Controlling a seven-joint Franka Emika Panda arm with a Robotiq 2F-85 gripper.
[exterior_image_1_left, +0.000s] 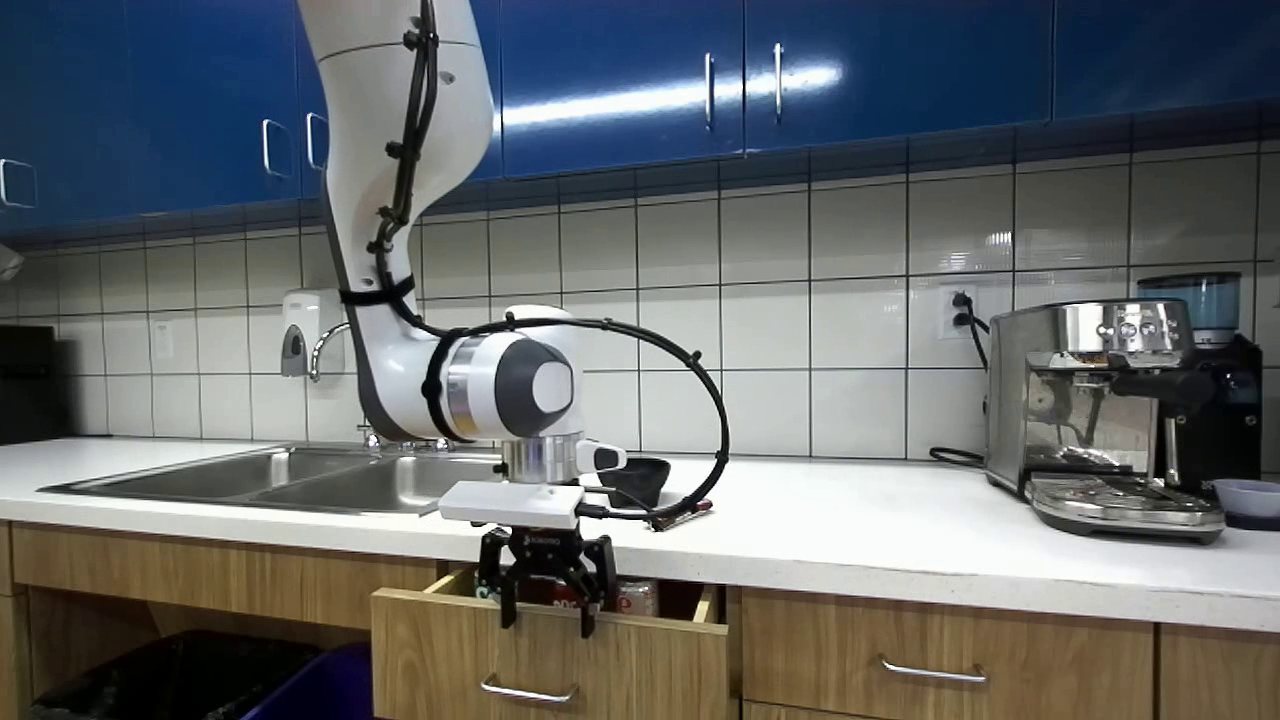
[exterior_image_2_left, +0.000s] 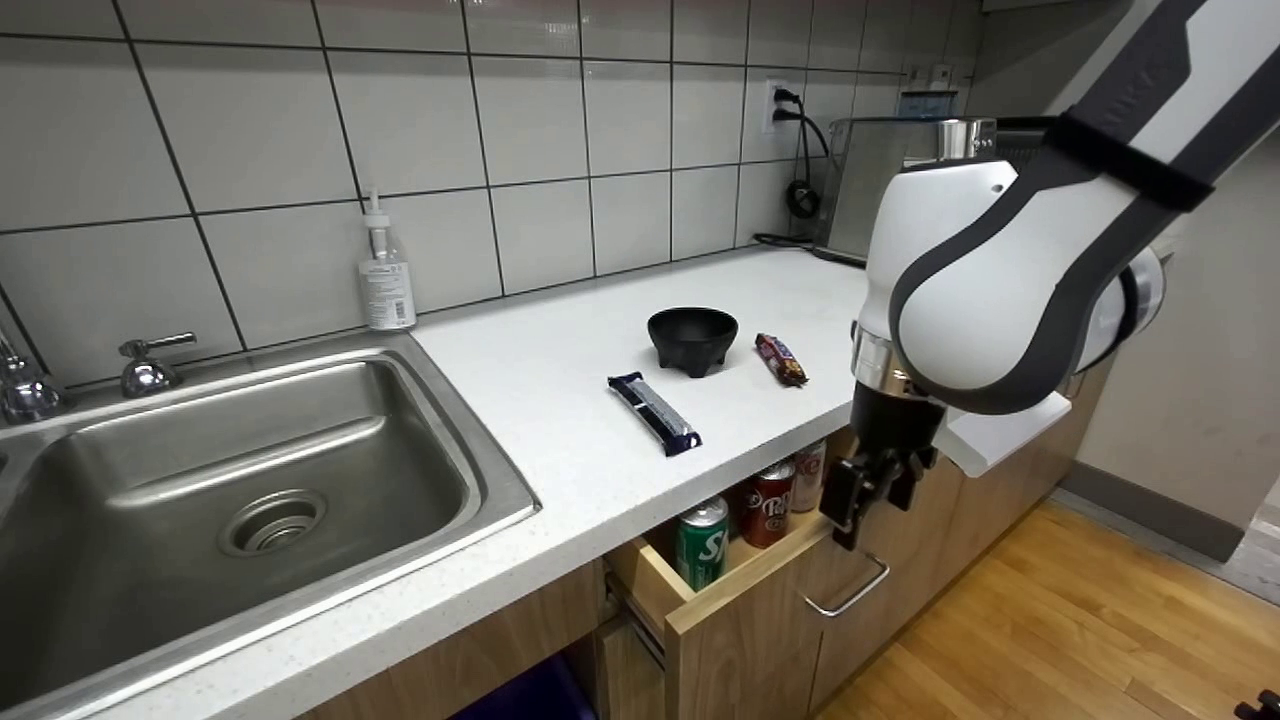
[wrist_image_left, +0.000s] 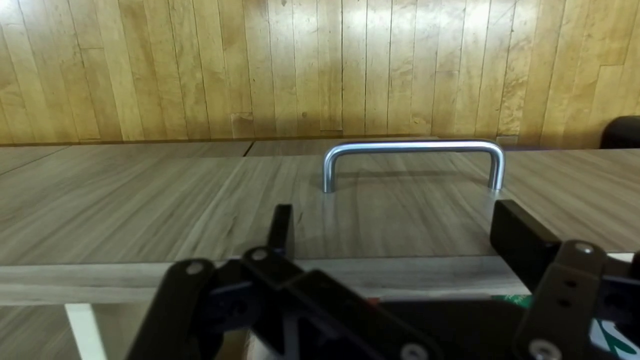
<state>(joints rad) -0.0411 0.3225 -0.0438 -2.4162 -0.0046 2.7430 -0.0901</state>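
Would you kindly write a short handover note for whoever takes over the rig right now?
Gripper: open, holding nothing, by the top edge of the drawer; contact unclear.
Inside the drawer: Sprite can, Dr Pepper can, third can.
Handle: on the drawer's face, ungripped.
Counter: bowl, dark packet, red packet.
Done: the drawer is partly open.
Left, as far as I can judge: nothing is gripped yet, and the drawer is not shut.
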